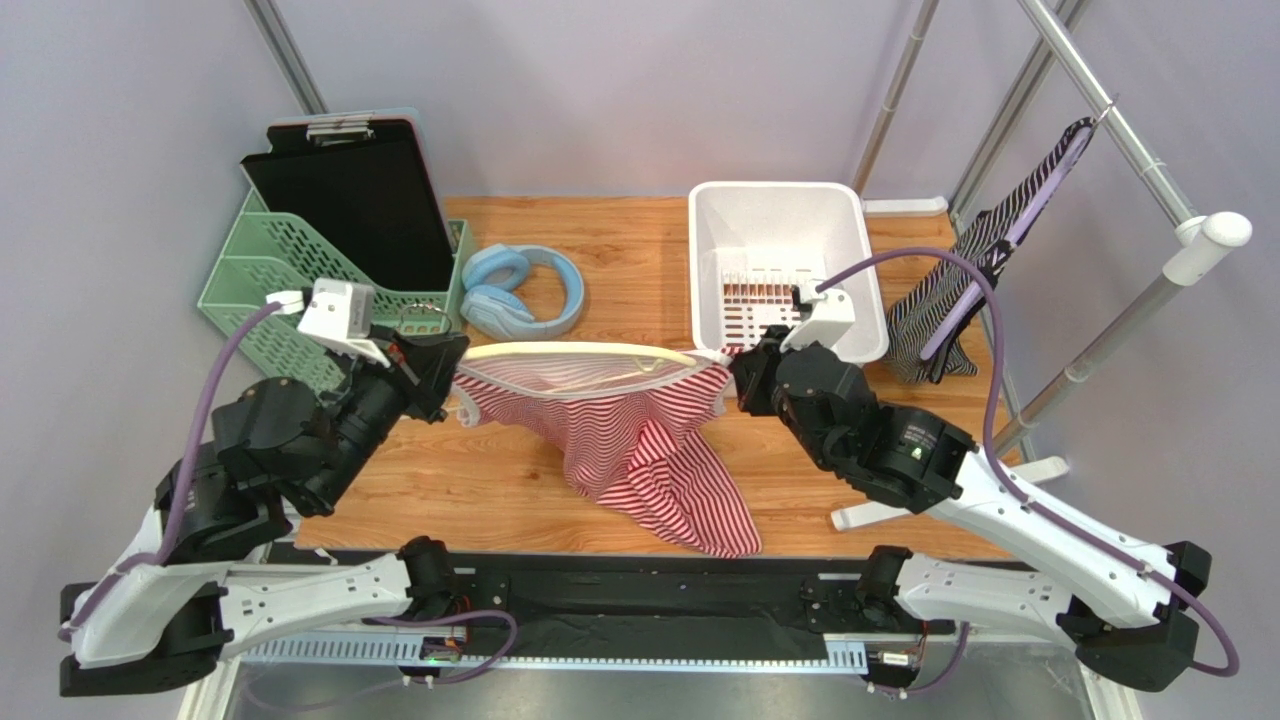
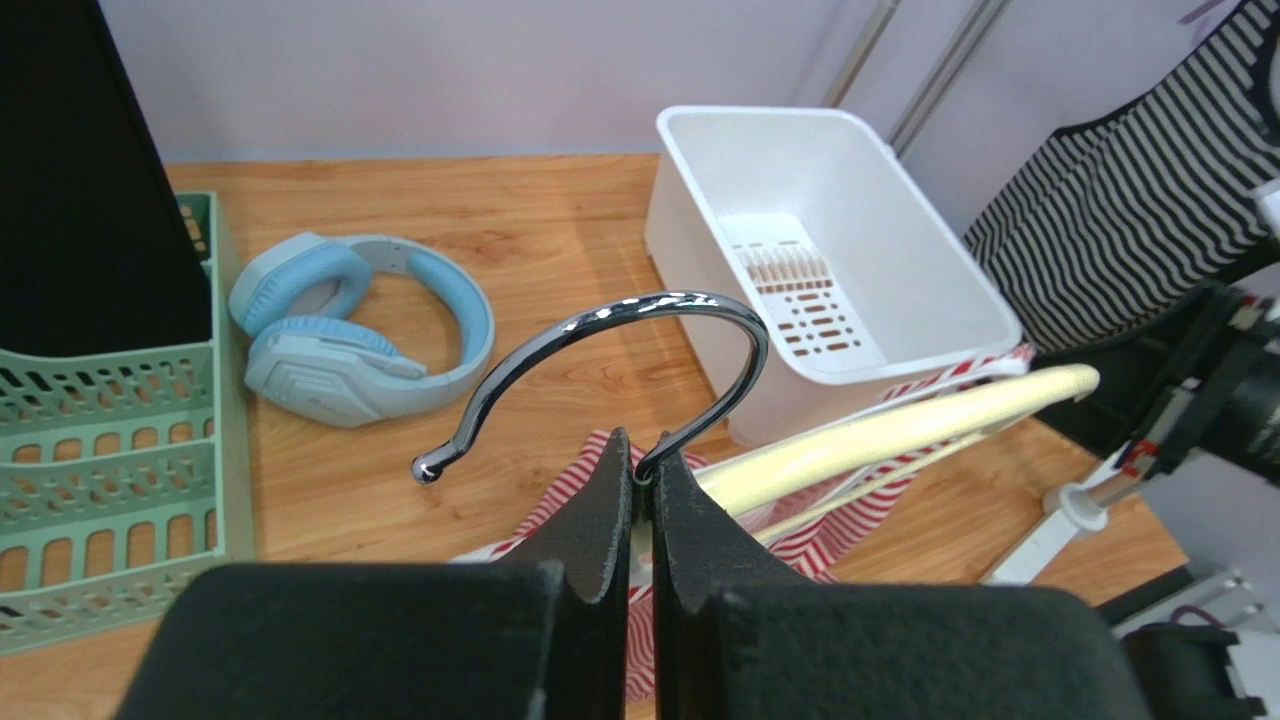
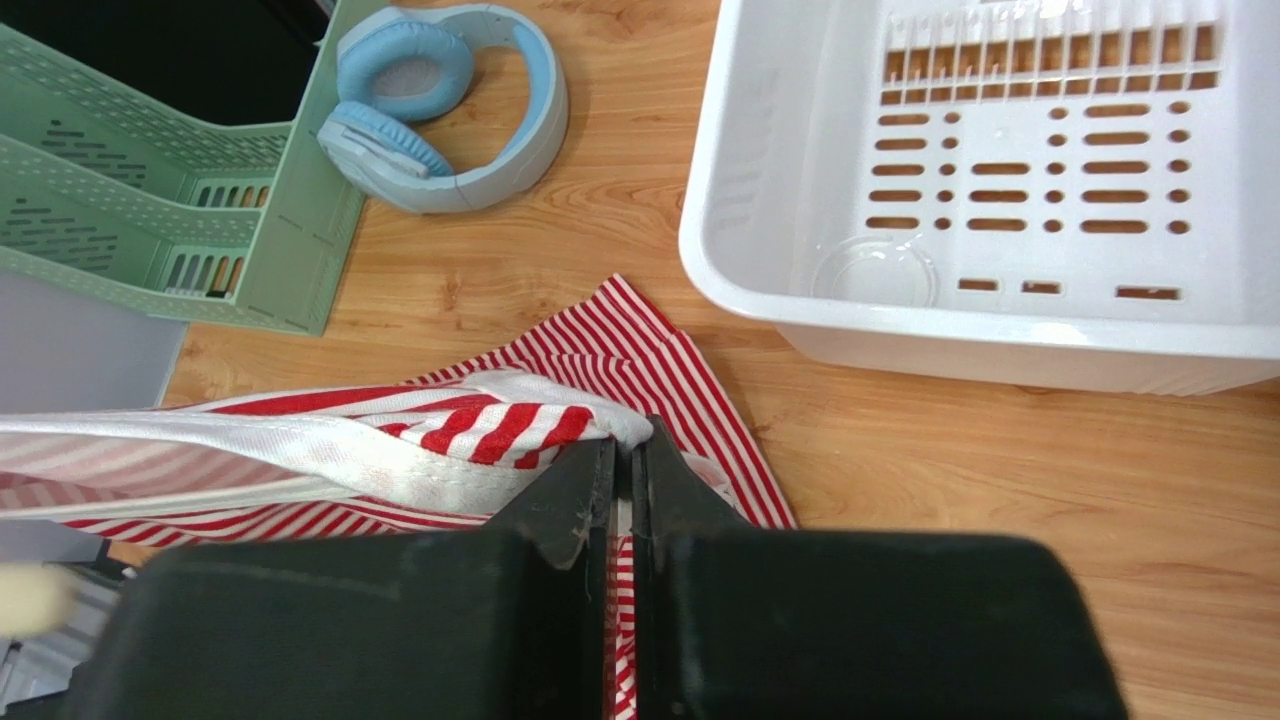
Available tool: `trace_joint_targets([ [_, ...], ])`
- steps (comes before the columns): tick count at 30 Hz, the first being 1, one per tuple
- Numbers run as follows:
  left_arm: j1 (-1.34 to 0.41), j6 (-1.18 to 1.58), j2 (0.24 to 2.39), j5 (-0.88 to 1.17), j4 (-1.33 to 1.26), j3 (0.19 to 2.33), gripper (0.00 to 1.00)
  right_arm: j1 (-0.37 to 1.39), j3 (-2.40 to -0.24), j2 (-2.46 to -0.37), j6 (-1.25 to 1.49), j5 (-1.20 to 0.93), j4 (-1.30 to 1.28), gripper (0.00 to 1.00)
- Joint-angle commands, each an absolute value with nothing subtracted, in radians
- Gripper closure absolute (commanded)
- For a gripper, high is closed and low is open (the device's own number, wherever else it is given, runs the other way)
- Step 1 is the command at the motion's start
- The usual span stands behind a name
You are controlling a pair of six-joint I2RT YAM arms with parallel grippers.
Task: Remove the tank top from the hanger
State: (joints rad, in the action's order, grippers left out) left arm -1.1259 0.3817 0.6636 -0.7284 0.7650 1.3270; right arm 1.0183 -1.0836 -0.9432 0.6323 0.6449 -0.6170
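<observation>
The red-and-white striped tank top [image 1: 646, 443] hangs from a cream hanger [image 1: 579, 354] held level above the table, its hem trailing on the wood. My left gripper [image 1: 428, 368] is shut on the hanger at the base of its chrome hook [image 2: 631, 338]; the cream bar [image 2: 902, 428] runs off to the right. My right gripper [image 1: 747, 375] is shut on the tank top's white-edged strap [image 3: 451, 435] at the hanger's right end, the fabric [image 3: 661, 375] stretched left from the jaws.
A white perforated bin [image 1: 778, 255] stands just behind my right gripper. Blue headphones [image 1: 519, 290] lie mid-back. A green file tray [image 1: 286, 278] with a black clipboard [image 1: 361, 195] stands back left. A black-and-white striped garment [image 1: 977, 263] hangs on the rack [image 1: 1157, 285] at right.
</observation>
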Motion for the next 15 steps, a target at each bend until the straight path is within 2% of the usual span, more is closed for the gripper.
trace_joint_targets([
  [1, -1.124, 0.360, 0.623, -0.721, 0.629, 1.324, 1.00, 1.009, -1.005, -0.922, 0.681, 0.591, -0.534, 1.00],
  [8, -1.124, 0.360, 0.661, -0.632, 0.496, 1.333, 1.00, 1.011, -0.899, -1.027, 0.667, 0.300, -0.223, 1.00],
  [15, -1.124, 0.448, 0.729, -0.500, 0.344, 1.324, 1.00, 1.011, -0.928, -1.201, 0.664, 0.261, -0.062, 1.00],
])
